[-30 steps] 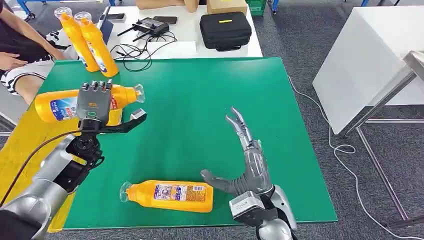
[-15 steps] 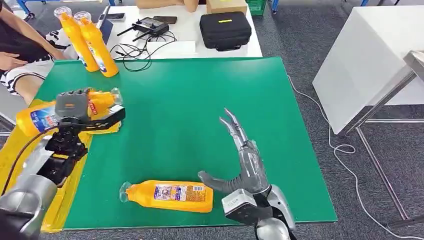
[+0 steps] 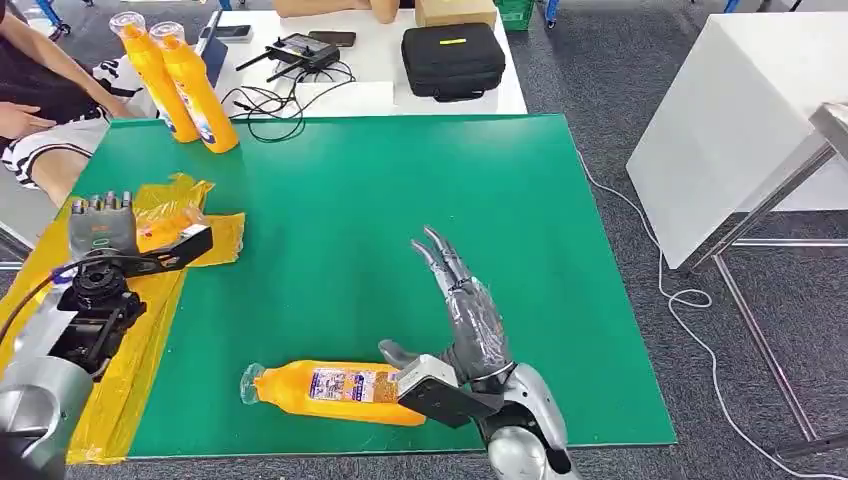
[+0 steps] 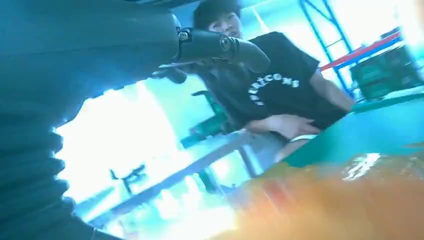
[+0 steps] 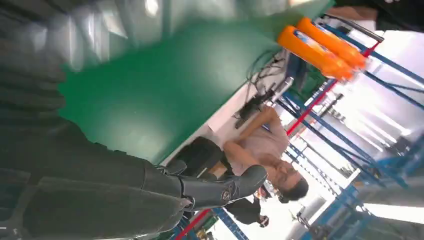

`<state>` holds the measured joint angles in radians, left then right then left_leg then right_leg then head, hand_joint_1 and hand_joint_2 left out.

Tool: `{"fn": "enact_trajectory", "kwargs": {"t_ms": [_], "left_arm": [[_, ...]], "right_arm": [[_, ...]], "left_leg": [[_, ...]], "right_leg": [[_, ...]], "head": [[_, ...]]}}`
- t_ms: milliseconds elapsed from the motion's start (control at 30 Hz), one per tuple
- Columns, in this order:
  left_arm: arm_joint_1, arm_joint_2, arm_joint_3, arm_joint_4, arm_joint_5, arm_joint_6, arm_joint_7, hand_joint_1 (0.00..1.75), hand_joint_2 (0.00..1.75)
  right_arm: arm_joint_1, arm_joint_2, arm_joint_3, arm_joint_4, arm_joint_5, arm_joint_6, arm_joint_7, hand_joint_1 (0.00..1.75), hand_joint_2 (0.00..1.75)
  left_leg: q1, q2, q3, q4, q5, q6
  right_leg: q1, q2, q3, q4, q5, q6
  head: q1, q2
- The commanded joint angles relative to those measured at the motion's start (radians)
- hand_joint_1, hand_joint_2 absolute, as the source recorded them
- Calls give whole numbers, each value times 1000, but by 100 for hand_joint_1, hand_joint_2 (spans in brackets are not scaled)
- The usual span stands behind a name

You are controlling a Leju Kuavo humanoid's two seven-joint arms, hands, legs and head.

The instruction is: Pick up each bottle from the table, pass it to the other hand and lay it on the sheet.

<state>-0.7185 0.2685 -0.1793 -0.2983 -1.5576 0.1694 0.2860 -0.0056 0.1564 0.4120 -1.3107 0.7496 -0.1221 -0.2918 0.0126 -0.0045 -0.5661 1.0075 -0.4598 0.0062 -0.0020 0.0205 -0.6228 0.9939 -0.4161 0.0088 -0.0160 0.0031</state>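
My left hand (image 3: 103, 229) is low over the yellow sheet (image 3: 120, 370) at the table's left edge and grips an orange bottle (image 3: 162, 228), which is partly hidden by the hand and by crumpled sheet. The left wrist view shows that bottle (image 4: 325, 210) as an orange blur. A second orange bottle (image 3: 335, 390) lies on its side on the green mat (image 3: 380, 200) near the front edge, cap to the left. My right hand (image 3: 462, 322) is open beside its base, fingers spread. Two more orange bottles (image 3: 178, 85) stand upright at the mat's far left corner.
A person (image 3: 30, 110) sits at the far left beside the table. Behind the mat a white table (image 3: 370, 95) carries a black case (image 3: 452, 58), a controller (image 3: 300, 50) and cables. A white table (image 3: 740, 110) stands to the right, with a cable on the floor.
My left hand has carried its bottle left and down from above the mat onto the yellow sheet. My right hand has shifted left, closer to the lying bottle's base.
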Motion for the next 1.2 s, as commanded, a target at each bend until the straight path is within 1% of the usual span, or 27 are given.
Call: {"fn": "enact_trajectory", "kwargs": {"t_ms": [33, 67, 100, 133, 167, 233, 300, 433, 500, 533, 567, 600, 633, 667, 700, 733, 767, 800, 833, 867, 900, 933, 1033, 1100, 1133, 1167, 1200], "left_arm": [[-8, -114, 176, 27, 79, 51, -121, 0, 0], [-9, -132, 225, 21, 130, 61, -183, 0, 0], [-12, -150, 260, 14, 171, 65, -236, 0, 0], [-10, -180, 320, -7, 252, 77, -352, 0, 0], [-11, -186, 319, -8, 251, 77, -348, 0, 0], [-12, -190, 318, -10, 250, 77, -346, 0, 0], [-12, -189, 318, -10, 250, 76, -345, 0, 0], [-10, -186, 318, -11, 250, 75, -345, 0, 0], [-10, -186, 318, -11, 250, 75, -345, 0, 0], [-9, -198, 346, -22, 292, 70, -416, 0, 0], [-11, -227, 390, -41, 372, 38, -534, 0, 0], [-14, -263, 434, -65, 475, -30, -658, 0, 0], [-5, -292, 453, -100, 546, -75, -722, 0, 0], [13, -318, 451, -144, 601, -104, -765, 0, 0], [48, -345, 425, -212, 666, -138, -800, 0, 0], [79, -361, 396, -266, 710, -157, -804, 0, 0], [118, -372, 348, -331, 776, -189, -796, 0, 0], [135, -385, 352, -358, 872, -282, -816, 0, 0], [165, -382, 317, -409, 939, -319, -819, 0, 0], [190, -379, 284, -456, 1005, -345, -829, 0, 175], [218, -381, 259, -519, 1074, -374, -838, 0, 175], [244, -381, 234, -579, 1122, -387, -831, 0, 175], [244, -381, 234, -579, 1122, -387, -831, 0, 175], [283, -386, 217, -671, 1205, -412, -835, 0, 175], [333, -389, 195, -796, 1317, -440, -816, 0, 175], [346, -389, 188, -827, 1354, -444, -823, 0, 175], [363, -392, 179, -872, 1395, -448, -822, 0, 175]], "right_arm": [[-47, -21, 25, 107, 29, 10, 21, 0, 0], [-46, -23, 24, 109, 33, 13, 26, 0, 0], [-44, -24, 24, 113, 37, 18, 34, 0, 0], [-47, -26, 32, 122, 70, 27, 62, 0, 0], [-46, -25, 32, 123, 71, 28, 62, 0, 0], [-46, -24, 33, 124, 72, 28, 63, 0, 0], [-47, -23, 34, 124, 73, 27, 63, 0, 0], [-47, -22, 33, 124, 73, 28, 64, 0, 0], [-47, -22, 33, 124, 73, 28, 64, 0, 0], [-52, -21, 36, 131, 83, 38, 69, 0, 0], [-64, -25, 59, 150, 96, 78, 74, 0, 0], [-77, -27, 92, 179, 121, 102, 75, 0, 0], [-89, -29, 124, 210, 143, 117, 76, 0, 0], [-100, -35, 163, 243, 169, 133, 82, 0, 0], [-116, -47, 224, 291, 217, 150, 100, 0, 0], [-125, -51, 259, 329, 240, 153, 111, 0, 0], [-132, -51, 289, 370, 258, 147, 124, 0, 0], [-138, -52, 306, 393, 277, 145, 133, 0, 0], [-143, -48, 314, 419, 283, 139, 137, 0, 0], [-145, -44, 316, 439, 287, 135, 146, 0, 0], [-149, -41, 323, 464, 306, 138, 168, 0, 175], [-152, -39, 327, 482, 320, 132, 182, 0, 175], [-152, -39, 327, 482, 320, 132, 182, 0, 175], [-153, -36, 335, 506, 358, 121, 217, 0, 175], [-156, -26, 337, 541, 396, 111, 245, 0, 175], [-157, -20, 332, 556, 413, 115, 261, 0, 175], [-161, -12, 329, 583, 440, 111, 281, 0, 175]], "left_leg": [[0, -2, 5, -2, -1, 1], [1, -3, 7, -2, -1, 1], [0, -2, 4, -2, -1, 1], [0, -3, 3, -1, 0, 1], [1, -4, 5, -2, -1, 1], [0, -3, 2, -1, 0, 1], [1, -3, 6, -2, -1, 1], [0, -1, 2, -1, -1, 0], [1, -3, 6, -2, -1, 1], [1, -2, 4, -1, -1, 1], [1, -2, 6, -2, -2, 1], [1, -2, 3, -1, -1, 1], [1, -3, 6, -1, -1, 1], [1, -3, 2, -1, 0, 1], [1, -5, 5, -1, -1, 1], [0, -3, 3, -1, 0, 1], [1, -4, 6, -3, -1, 1], [0, -3, 5, -3, -1, 1], [0, -1, 8, -4, -1, 1], [-1, -1, 4, -2, -1, 1], [0, -1, 7, -3, -2, 1], [-1, 0, 5, -2, -2, 1], [-1, 0, 5, -2, -2, 1], [0, 0, 8, -4, -3, 1], [0, 1, 6, -2, -3, 1], [0, 0, 6, -2, -3, 1], [0, 1, 4, -2, -2, 1]], "right_leg": [[1, -4, 6, -2, -1, 1], [1, -5, 8, -3, -2, 1], [0, -4, 6, -2, -1, 1], [0, -4, 4, -2, -1, 1], [1, -7, 7, -3, -2, 1], [0, -4, 3, -2, -1, 1], [1, -6, 8, -3, -2, 1], [0, -3, 3, -2, -1, 0], [1, -5, 7, -2, -2, 1], [1, -5, 5, -2, -2, 1], [1, -5, 7, -3, -2, 1], [1, -5, 5, -2, -1, 1], [1, -6, 7, -3, -2, 1], [1, -5, 4, -2, -1, 1], [2, -7, 7, -3, -2, 1], [1, -5, 4, -2, -1, 1], [1, -7, 8, -4, -2, 2], [1, -5, 7, -4, -1, 1], [1, -4, 9, -5, -1, 1], [-1, -3, 5, -3, -1, 1], [-1, -3, 8, -4, -1, 1], [-1, -2, 6, -3, -1, 1], [-1, -2, 6, -3, -1, 1], [-1, -3, 9, -4, -2, 1], [-1, -2, 6, -3, -2, 1], [0, -4, 7, -3, -2, 1], [-1, -2, 5, -3, -1, 1]], "head": [[0, 0], [0, 0], [0, 0], [0, 0], [0, 0], [0, 0], [0, 0], [0, 0], [0, 0], [0, 0], [0, 0], [0, 0], [0, 0], [0, 0], [0, 0], [0, 0], [0, 0], [0, 0], [0, 0], [0, 0], [0, 0], [0, 0], [0, 0], [0, 0], [0, 0], [0, 0], [0, 0]]}}
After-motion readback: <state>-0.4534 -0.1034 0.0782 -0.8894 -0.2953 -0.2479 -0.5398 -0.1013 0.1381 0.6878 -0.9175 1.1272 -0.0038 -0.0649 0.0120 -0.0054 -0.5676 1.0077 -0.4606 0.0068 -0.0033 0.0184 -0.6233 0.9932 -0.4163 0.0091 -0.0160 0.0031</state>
